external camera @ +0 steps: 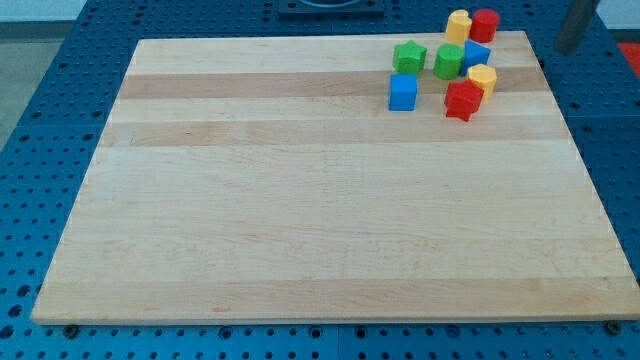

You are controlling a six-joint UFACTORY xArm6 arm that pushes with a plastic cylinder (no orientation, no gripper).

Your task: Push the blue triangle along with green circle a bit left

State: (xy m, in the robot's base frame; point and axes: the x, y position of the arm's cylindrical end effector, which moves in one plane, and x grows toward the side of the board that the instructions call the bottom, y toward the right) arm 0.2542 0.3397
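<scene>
Looking over the bench (pixel 330 230), all the blocks are bunched at its far right corner. The blue triangle (pixel 477 53) sits in the middle of that bunch, touching the green circle (pixel 449 61) on its left side. A green star-like block (pixel 409 56) lies just left of the circle, a blue cube (pixel 403 92) nearer and to the left, a red star-like block (pixel 463 100) and a yellow block (pixel 482 78) just near of the triangle, and a yellow block (pixel 459 25) and a red block (pixel 485 24) at the far edge.

There is no gripper on this arm, so nothing opens, shuts or holds. Only a dark rod (pixel 573 25) shows at the far right, off the bench edge; my tip itself I cannot make out for certain.

The rod stands well to the right of the triangle, with the circle directly beyond it on the same left-right line. That suits a leftward push: contact on the triangle's right side should carry both. The triangle's pointed end seems to face right, toward the rod, with its long axis running roughly left-right, though it is too small to be sure. I judge the green star may get nudged too.
</scene>
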